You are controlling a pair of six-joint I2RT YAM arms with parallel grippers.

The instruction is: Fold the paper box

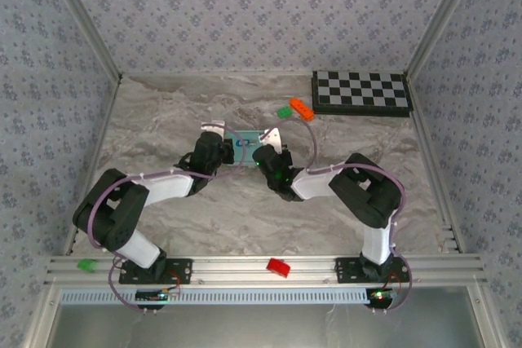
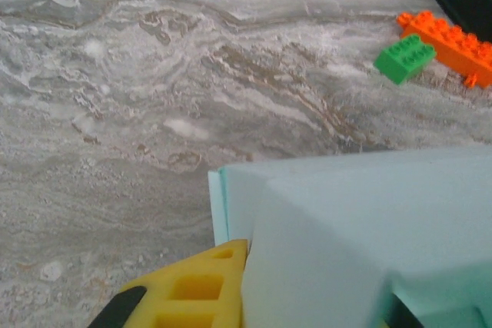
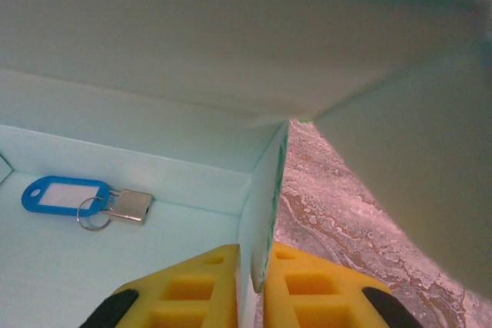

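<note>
Top external view has the box (image 1: 241, 146) near the middle of the tabletop (image 1: 163, 112), a little toward the far edge, with the left tool (image 1: 214, 144) at its left end and the right tool (image 1: 267, 152) at its right end.

In the right wrist view the right tool (image 3: 260, 255) is pinched narrow on an upright side wall of the box, one yellow finger (image 3: 192, 289) inside and one outside. Loose flaps hang overhead, and a blue key tag (image 3: 65, 195) lies on the box floor. In the left wrist view one yellow finger (image 2: 196, 293) sits against a corner of the box (image 2: 361, 228). The other finger is hidden, so it cannot be told whether that tool grips or only braces.

The step in hand looks like raising the walls and closing the flaps. To do it well, the right tool should hold the wall square while the left steadies the far end. Each flap should be pushed along its crease, not mid-panel, as thin card buckles easily. The tag should stay flat inside.

There is open tabletop on the near side and toward the left edge. Toward the far right corner, a green brick (image 1: 283, 112) and an orange brick (image 1: 301, 108) lie near the box, with the checkerboard (image 1: 361, 93) beyond them. Any sliding is better done toward the near edge.
</note>
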